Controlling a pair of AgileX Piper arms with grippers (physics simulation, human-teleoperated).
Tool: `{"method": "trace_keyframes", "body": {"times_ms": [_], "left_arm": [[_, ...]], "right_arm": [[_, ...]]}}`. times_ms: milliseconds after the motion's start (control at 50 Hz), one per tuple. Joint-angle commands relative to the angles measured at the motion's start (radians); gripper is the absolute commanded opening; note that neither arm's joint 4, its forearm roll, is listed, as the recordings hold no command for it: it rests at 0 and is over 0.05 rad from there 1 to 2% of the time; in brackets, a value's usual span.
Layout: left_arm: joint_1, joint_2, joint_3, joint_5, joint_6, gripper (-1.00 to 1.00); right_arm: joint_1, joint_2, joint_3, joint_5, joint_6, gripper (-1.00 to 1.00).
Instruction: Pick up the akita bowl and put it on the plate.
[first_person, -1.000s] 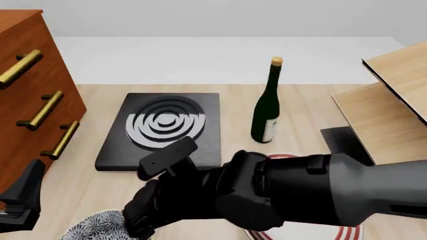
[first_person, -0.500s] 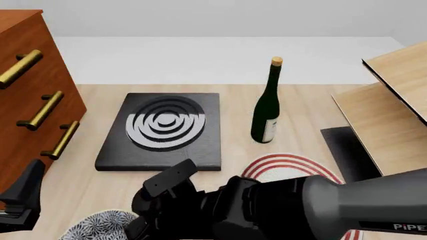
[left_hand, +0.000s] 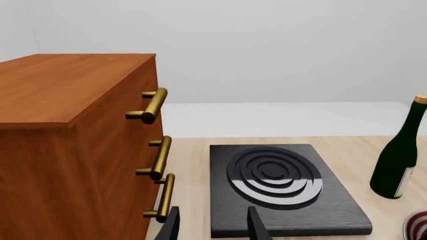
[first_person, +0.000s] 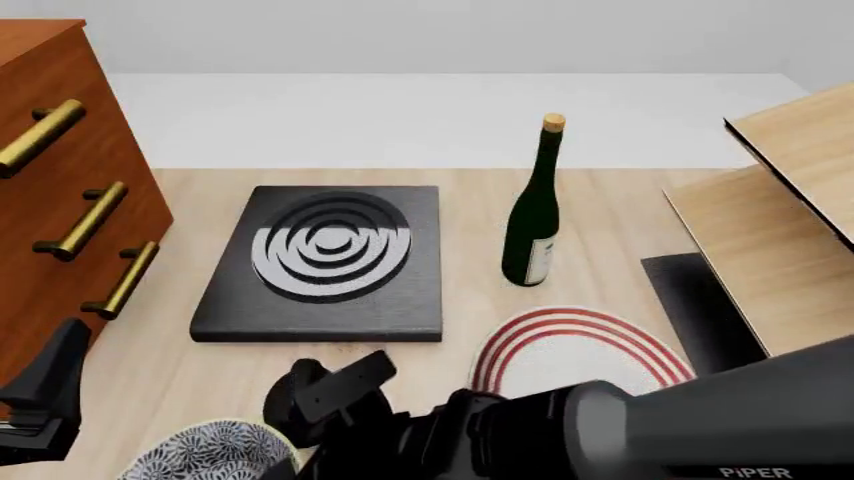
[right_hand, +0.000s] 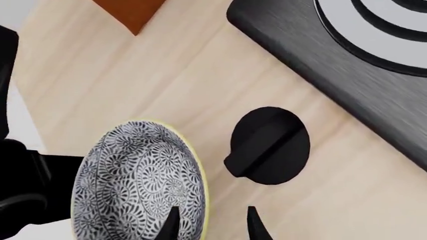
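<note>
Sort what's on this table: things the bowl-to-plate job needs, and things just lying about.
Needed:
akita bowl
plate
right gripper, fingers astride the bowl's rim

Lying about:
black stove slab
wine bottle
black knob
wooden drawer cabinet
left gripper, idle

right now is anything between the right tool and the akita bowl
Nothing visible is. In the right wrist view the right tool sits right at the akita bowl rim, one fingertip over the rim and the other outside it. The black knob lies beside the bowl on the table, not between them.
</note>
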Motion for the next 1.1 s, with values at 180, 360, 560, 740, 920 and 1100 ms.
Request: {"method": "trace_keyframes", "body": {"times_ms": [180,360,560,740,920,1100], "left_arm": [[0.000,0.000,0.000,0.000,0.000,1.00],[0.000,0.000,0.000,0.000,0.000,1.00],[0.000,0.000,0.000,0.001,0.000,1.00],[0.000,0.000,0.000,0.001,-0.001,1.00],[0.000,0.001,0.000,0.001,-0.001,1.00],[0.000,0.001,0.000,0.001,-0.001,1.00]], "right_arm": [[0.018,0.085,0.006,-0.064,0.035,1.00],[0.020,0.118,0.008,-0.089,0.045,1.00],[-0.002,0.077,-0.014,-0.035,0.004,-1.00],[-0.029,0.012,-0.032,0.021,-0.056,-1.00],[-0.039,-0.080,-0.035,0.081,-0.091,-1.00],[-0.065,-0.151,-0.035,0.137,-0.142,-1.00]]}}
